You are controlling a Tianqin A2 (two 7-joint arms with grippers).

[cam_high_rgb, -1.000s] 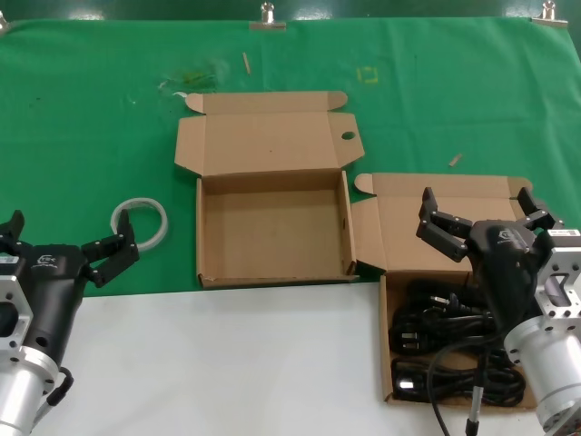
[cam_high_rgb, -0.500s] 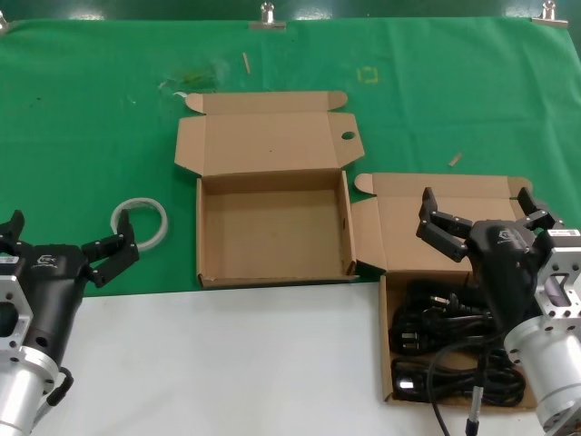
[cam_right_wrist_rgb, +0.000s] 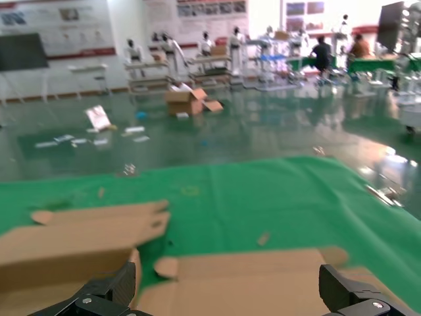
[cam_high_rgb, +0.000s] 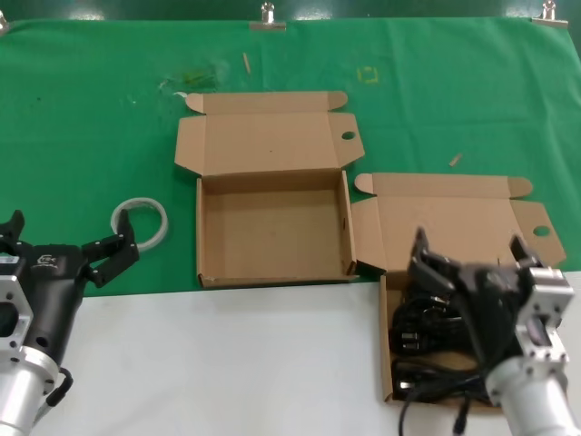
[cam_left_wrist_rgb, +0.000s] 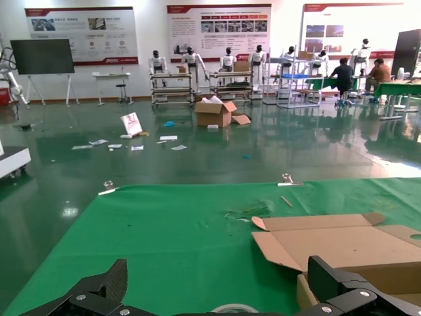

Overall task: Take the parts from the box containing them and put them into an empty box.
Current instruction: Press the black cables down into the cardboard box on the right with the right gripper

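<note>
Black power cords [cam_high_rgb: 427, 336] lie coiled in the brown box [cam_high_rgb: 454, 213] at the right, its lid folded back and a side flap [cam_high_rgb: 368, 236] splayed out. My right gripper [cam_high_rgb: 472, 259] is open, low over the cords at the box's back end; its fingertips [cam_right_wrist_rgb: 112, 286] show in the right wrist view above the lid [cam_right_wrist_rgb: 263, 276]. The empty box [cam_high_rgb: 272, 232] stands at the middle, tray open, lid [cam_high_rgb: 263, 136] folded back. My left gripper [cam_high_rgb: 64, 241] is open and empty at the left edge, parked; its fingertips [cam_left_wrist_rgb: 105, 286] frame the green cloth.
A white ring of tape [cam_high_rgb: 141, 222] lies on the green cloth left of the empty box, near my left gripper. The green cloth [cam_high_rgb: 91, 109] covers the far table; a white surface [cam_high_rgb: 227, 363] lies in front. Small scraps lie near the back.
My right gripper has dropped down and moved nearer the front, from over the lid to just above the cords. The left arm has not moved.
</note>
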